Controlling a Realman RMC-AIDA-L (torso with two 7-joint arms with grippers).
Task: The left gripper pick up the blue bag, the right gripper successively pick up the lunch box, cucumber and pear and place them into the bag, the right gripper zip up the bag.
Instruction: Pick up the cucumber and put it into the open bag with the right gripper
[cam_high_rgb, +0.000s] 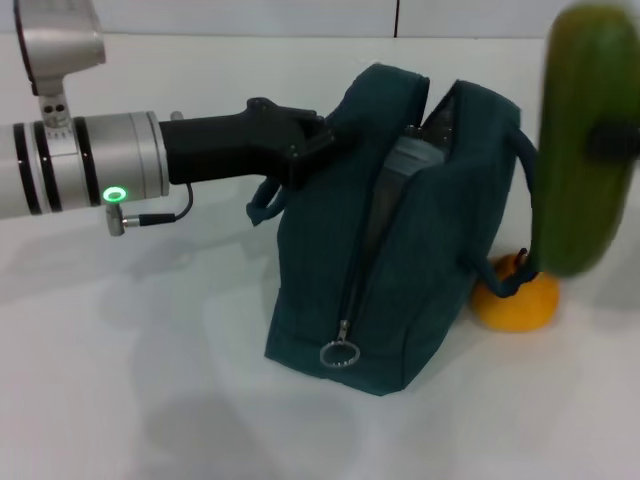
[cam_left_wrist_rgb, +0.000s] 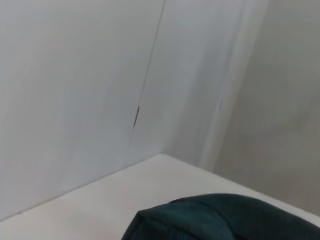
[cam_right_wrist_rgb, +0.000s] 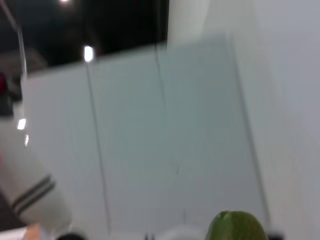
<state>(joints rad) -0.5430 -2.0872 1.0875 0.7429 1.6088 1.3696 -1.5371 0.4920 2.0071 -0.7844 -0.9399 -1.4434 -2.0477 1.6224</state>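
Bag (cam_high_rgb: 400, 250) upright on table (cam_high_rgb: 150, 400), unzipped, foil lining showing, left gripper (cam_high_rgb: 300, 150) clamped on its upper left side. Cucumber (cam_high_rgb: 590, 140) held aloft, right-gripper grip unclear. Pear (cam_high_rgb: 515, 300) beside bag.

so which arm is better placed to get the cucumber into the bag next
Right, most likely. The cucumber is already raised beside the blue bag on the robot's right, apparently carried by that arm. The left gripper is busy at the bag's rim, seemingly holding it open.
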